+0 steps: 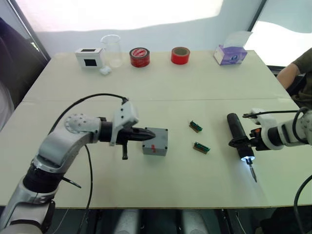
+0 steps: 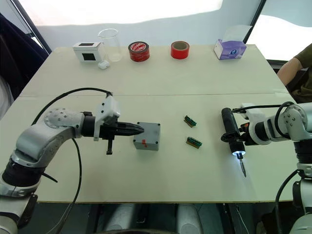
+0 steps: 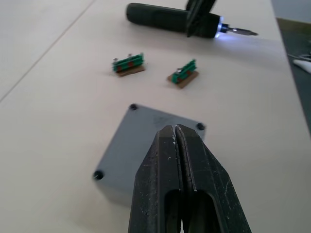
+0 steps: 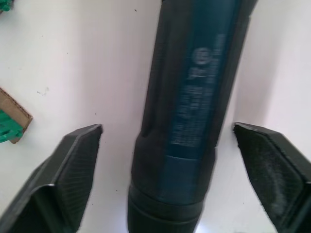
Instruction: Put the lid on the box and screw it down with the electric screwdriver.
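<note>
The grey box (image 1: 155,147), a red mark on its near side, stands mid-table. The lid (image 3: 146,141) lies flat on top of it, with dark holes showing at the corners. My left gripper (image 1: 150,134) is shut, and its tips reach over the lid's left edge with nothing held between them. To the right, the black electric screwdriver (image 1: 237,129) lies on the table. Its tip light is lit and its bit points toward the near edge. My right gripper (image 4: 167,127) is open astride the screwdriver's body, a gap showing on each side.
Two small green circuit boards (image 1: 196,126) (image 1: 201,147) lie between box and screwdriver. Along the far edge stand a white box with a black window (image 1: 88,57), a beaker (image 1: 112,50), two red tape rolls (image 1: 139,57) (image 1: 180,55) and a purple tissue box (image 1: 230,54). A person's arm (image 1: 292,73) is at the right.
</note>
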